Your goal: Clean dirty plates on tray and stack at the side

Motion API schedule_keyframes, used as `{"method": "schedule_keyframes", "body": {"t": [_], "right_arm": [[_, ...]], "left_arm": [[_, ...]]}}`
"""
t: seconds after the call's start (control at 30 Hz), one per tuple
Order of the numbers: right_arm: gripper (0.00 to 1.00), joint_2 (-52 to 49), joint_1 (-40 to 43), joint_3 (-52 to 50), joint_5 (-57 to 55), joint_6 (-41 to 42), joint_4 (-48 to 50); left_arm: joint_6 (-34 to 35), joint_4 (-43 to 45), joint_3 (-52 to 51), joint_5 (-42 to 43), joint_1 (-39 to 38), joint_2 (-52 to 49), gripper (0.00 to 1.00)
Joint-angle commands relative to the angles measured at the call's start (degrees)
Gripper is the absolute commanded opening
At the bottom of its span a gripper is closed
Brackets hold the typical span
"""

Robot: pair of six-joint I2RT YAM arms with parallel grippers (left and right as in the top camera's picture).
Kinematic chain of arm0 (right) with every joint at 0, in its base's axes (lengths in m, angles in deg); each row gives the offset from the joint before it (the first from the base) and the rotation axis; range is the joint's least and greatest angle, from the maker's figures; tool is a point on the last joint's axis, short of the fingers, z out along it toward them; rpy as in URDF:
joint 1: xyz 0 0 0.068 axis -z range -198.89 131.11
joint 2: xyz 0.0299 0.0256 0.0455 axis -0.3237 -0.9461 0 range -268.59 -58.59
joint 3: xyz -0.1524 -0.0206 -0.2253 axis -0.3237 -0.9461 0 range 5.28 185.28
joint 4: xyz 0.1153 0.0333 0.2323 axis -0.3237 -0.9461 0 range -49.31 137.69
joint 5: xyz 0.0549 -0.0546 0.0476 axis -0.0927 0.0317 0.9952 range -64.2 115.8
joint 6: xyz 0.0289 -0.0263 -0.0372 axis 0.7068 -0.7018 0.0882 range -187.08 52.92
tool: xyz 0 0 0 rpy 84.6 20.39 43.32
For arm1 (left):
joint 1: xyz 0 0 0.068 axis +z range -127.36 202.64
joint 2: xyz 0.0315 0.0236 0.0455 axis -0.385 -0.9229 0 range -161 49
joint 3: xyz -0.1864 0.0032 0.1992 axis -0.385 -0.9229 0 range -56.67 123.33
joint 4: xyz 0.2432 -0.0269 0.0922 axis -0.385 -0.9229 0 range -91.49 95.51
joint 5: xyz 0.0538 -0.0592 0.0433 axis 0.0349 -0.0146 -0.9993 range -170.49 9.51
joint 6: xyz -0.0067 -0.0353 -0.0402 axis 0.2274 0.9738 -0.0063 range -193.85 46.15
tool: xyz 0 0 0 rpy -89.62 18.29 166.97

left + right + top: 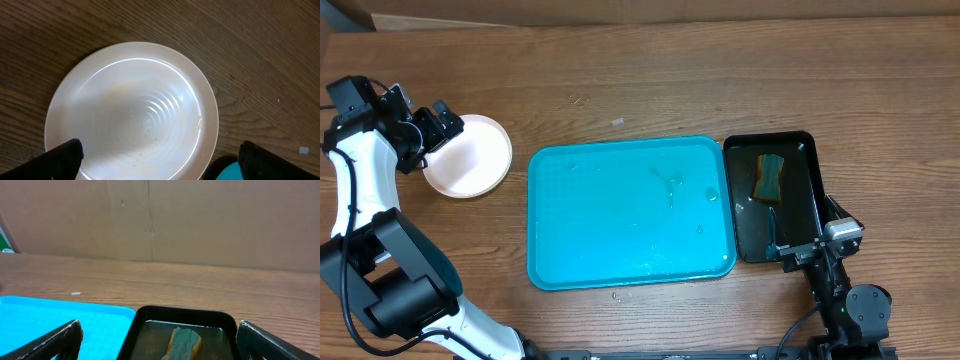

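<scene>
left gripper (pixel 440 122) hangs over the far-left rim of the white plate (pixel 470 155), jaws spread wide, nothing between them. through the left wrist camera i look straight down into the plate: glossy, ringed at the centre, a few faint brownish specks. both fingertips (pixel 65 157) frame its near edge. whether more plates lie under it, i cannot tell. it rests on the wooden table (pixel 650 90), left of the teal tray (pixel 620 262) and apart from it.

the teal tray sits mid-table, its floor wet with droplets. the black tray (pixel 810 200) lies just beside its right edge, holding a green-and-yellow sponge (pixel 770 177) toward the far end.

right gripper (pixel 800 250) is raised at the black tray's near end, jaws released and wide apart, gripping nothing, the sponge ahead of it.
</scene>
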Motion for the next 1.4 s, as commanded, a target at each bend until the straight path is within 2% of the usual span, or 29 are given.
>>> {"method": "schedule_keyframes", "body": {"t": [0.0,0.2,0.33,0.67,0.93,1.2,1.37], "right_arm": [[1.0,0.6,0.4,-0.6,-0.7,-0.2,0.3],[1.0,0.6,0.4,-0.6,-0.7,-0.2,0.3],[1.0,0.6,0.4,-0.6,-0.7,-0.2,0.3],[1.0,0.6,0.4,-0.6,-0.7,-0.2,0.3],[1.0,0.6,0.4,-0.6,-0.7,-0.2,0.3],[1.0,0.6,0.4,-0.6,-0.7,-0.2,0.3],[1.0,0.6,0.4,-0.6,-0.7,-0.2,0.3]], "left_arm": [[-1.2,0.1,1.2,-0.2,0.0,0.1,1.0],[-1.2,0.0,1.2,-0.3,-1.0,0.2,1.0],[-1.2,-0.5,1.2,-0.8,-3.8,4.0,1.0],[-1.2,-0.7,1.2,-1.4,-16.4,30.2,1.0],[-2.6,-4.2,-0.2,-4.2,-18.1,46.6,1.0],[-1.0,-4.9,-16.1,-5.3,-18.1,64.7,1.0],[-1.0,3.5,-32.5,-5.5,-18.1,77.0,1.0]]}}
